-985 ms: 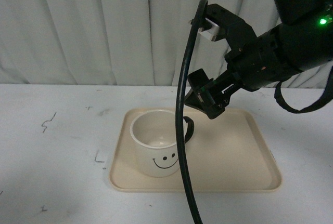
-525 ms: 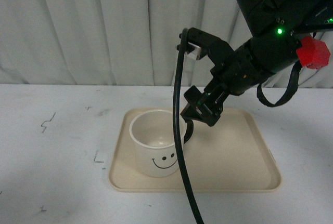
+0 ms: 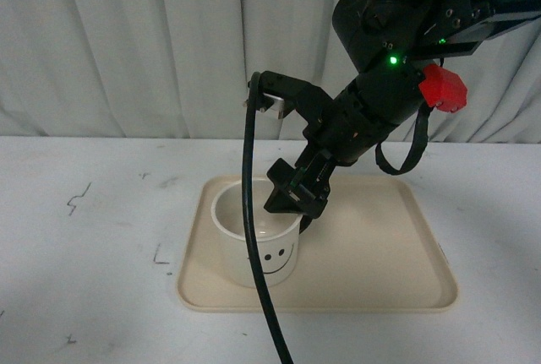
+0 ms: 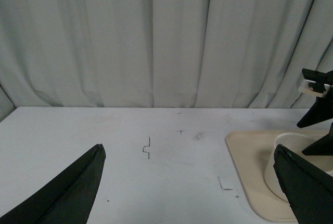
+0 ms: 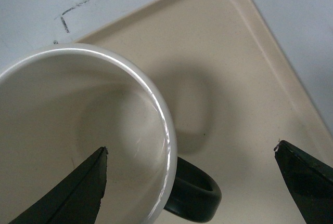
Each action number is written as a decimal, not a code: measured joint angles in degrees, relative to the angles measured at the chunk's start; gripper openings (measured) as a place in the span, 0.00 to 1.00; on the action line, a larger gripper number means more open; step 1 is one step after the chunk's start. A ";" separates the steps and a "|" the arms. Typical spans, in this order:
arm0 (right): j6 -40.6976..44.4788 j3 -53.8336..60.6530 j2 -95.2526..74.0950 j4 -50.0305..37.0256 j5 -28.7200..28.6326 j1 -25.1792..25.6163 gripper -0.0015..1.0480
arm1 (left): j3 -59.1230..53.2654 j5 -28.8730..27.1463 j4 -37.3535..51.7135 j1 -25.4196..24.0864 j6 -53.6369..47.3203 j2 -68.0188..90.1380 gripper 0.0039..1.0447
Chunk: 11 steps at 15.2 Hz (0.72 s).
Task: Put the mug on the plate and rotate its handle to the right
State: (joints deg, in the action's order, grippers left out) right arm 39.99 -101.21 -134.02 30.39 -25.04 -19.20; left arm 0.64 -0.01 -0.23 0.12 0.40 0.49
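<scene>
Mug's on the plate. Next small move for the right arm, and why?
Probably lower the open right gripper onto the handle and close. The mug sits on the plate, but its handle looks angled rear-right, and the jaws hang open above it, gripping nothing.

Right arm (image 3: 380, 102): matte black housing, green indicator lamp (image 3: 394, 61) lit, red block (image 3: 444, 87) fitted at the side. Thick black cable (image 3: 250, 246) (glossy). White pad (image 3: 272, 100) on one finger. Left fingers (image 4: 67, 193): black, tapered.
</scene>
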 joint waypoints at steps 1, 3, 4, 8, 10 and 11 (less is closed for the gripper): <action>0.24 -1.64 -1.11 0.00 0.24 0.09 0.94 | 0.00 -0.02 0.02 0.00 0.00 0.00 0.94; 0.85 -3.65 -2.78 -0.46 1.27 0.13 0.94 | 0.00 0.00 0.00 0.00 0.00 0.00 0.94; 1.51 -3.67 -2.82 0.26 1.70 0.09 0.92 | 0.00 0.00 0.02 0.00 0.00 0.00 0.94; 2.08 -3.54 -2.82 -0.61 0.72 -0.28 0.45 | 0.00 0.00 0.02 0.00 0.00 0.00 0.94; 2.08 -2.51 -2.71 -0.90 0.50 -0.33 0.27 | 0.00 0.00 0.02 0.00 0.00 0.00 0.94; 2.01 -1.73 -2.43 -0.85 0.55 -0.37 0.18 | 0.00 0.00 0.02 0.00 0.00 0.00 0.94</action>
State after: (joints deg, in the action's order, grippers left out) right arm 42.00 -102.94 -136.44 29.54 -24.49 -19.57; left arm 0.64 -0.01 -0.21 0.12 0.40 0.49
